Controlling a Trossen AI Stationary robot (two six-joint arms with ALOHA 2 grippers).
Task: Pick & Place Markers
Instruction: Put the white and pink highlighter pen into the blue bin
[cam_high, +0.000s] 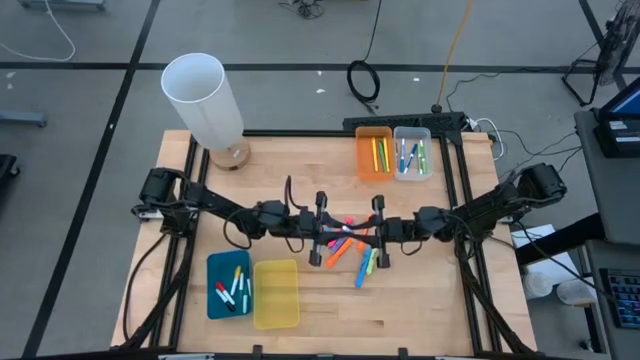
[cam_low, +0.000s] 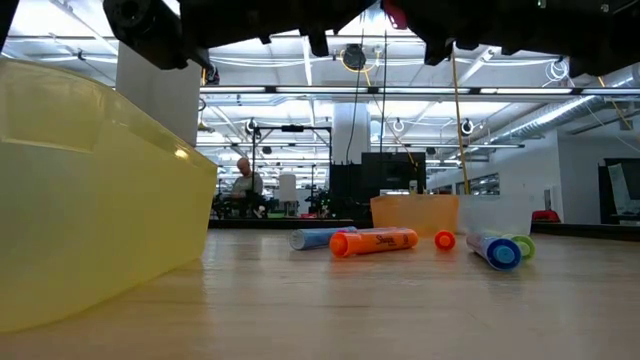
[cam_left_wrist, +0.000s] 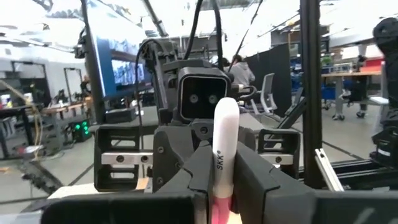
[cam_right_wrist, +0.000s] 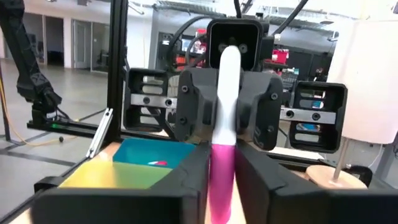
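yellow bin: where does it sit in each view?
High: yellow bin, front edge, left of centre.
Low: fills the left foreground.
Left wrist: not in it.
Right wrist: on the table, beside the teal bin.
Shared landmark: teal bin.

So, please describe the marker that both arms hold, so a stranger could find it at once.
Start at the middle of the wooden table, where the left gripper and right gripper meet above the loose markers. The pink-and-white marker is clamped between both sets of fingers. It alone is off the table; the others lie flat.
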